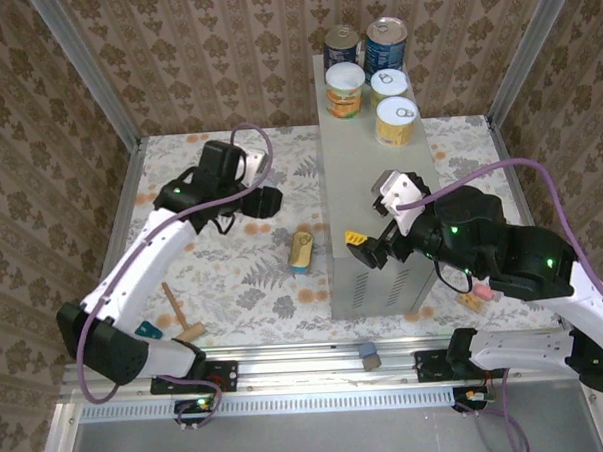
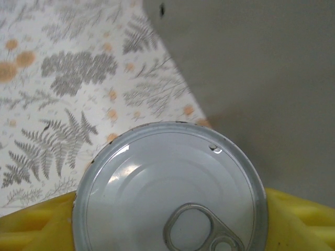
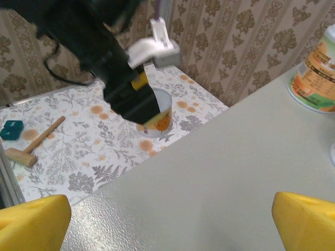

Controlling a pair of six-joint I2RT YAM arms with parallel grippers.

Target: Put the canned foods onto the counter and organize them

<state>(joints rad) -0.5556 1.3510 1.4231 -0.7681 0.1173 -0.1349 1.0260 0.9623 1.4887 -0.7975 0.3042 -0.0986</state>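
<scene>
Top view: the grey counter (image 1: pixel 355 184) carries five tins, all bunched at its 12 o'clock end: two dark-blue tins (image 1: pixel 386 44) at the back, three yellow-labelled cans (image 1: pixel 396 120) in front of them. The flat oblong tin (image 1: pixel 301 251) lies on the floral cloth (image 1: pixel 234 279), just off the counter's 9 o'clock side. The left tool (image 1: pixel 265 203) is well above the cloth at 10 o'clock from that tin. The right tool (image 1: pixel 367 243) hovers over the counter's 6 o'clock end.

Left wrist: a pull-tab can (image 2: pixel 170 188) sits between the yellow fingers (image 2: pixel 31 225), which press on both its sides. I read this as a grip. The counter's wall is just beside it at 2 o'clock.

Right wrist: its fingertips (image 3: pixel 31 225) stand wide apart with nothing between them, above bare counter top. At 11 o'clock, the left tool clasps the orange-labelled can, whose base looks down on the cloth.

By my count five of seven are placed. The gripped can and the oblong tin are left, and the counter's near half is free for them.
</scene>
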